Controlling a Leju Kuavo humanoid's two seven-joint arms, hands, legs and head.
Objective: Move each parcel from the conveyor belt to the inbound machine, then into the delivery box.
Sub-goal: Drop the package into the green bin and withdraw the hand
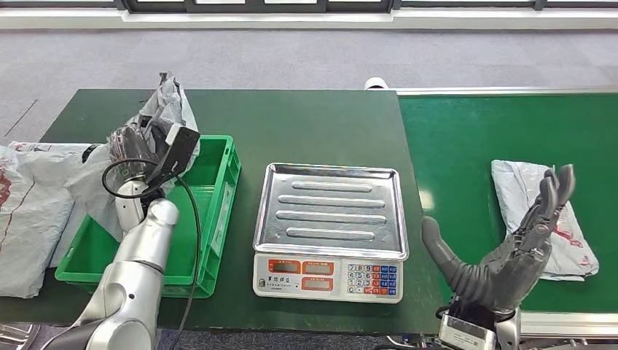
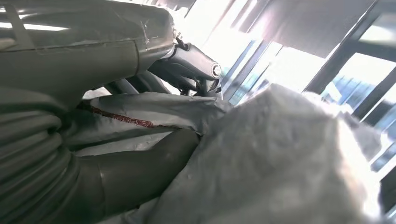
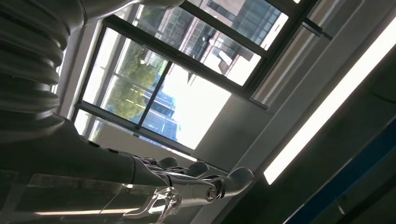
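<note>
The left hand (image 1: 138,142) grips a grey parcel (image 1: 169,102) and holds it raised above the far-left corner of the green box (image 1: 222,191), at about 9 o'clock in the head view. The right hand (image 1: 510,251) is empty, fingers spread and pointing up, near the belt (image 1: 474,131) at 4 o'clock. A second parcel (image 1: 525,197) lies flat on the belt just beyond that hand. The scale (image 1: 331,211), which I take to be the inbound machine, sits bare at centre on the counter (image 1: 291,124).

Risks, as I judge them: the held parcel hangs over the box's far rim more than its middle, so letting go here could drape it on the wall or drop it outside among the other bags (image 1: 29,211) piled at 8 o'clock. The limp bag could also cling to the fingers on release. The black cable (image 1: 186,211) looping from the left wrist runs across the box and might snag the rim or the bag.

Hard to make out: the left fingers are mostly buried in the bag's folds, so the exact hold is unclear; the left wrist view shows the thumb and some fingers against crumpled plastic (image 2: 280,154) close up, with windows behind. The right wrist view looks up at windows and shows nothing of the belt. Part of the box floor is hidden by the left arm.
</note>
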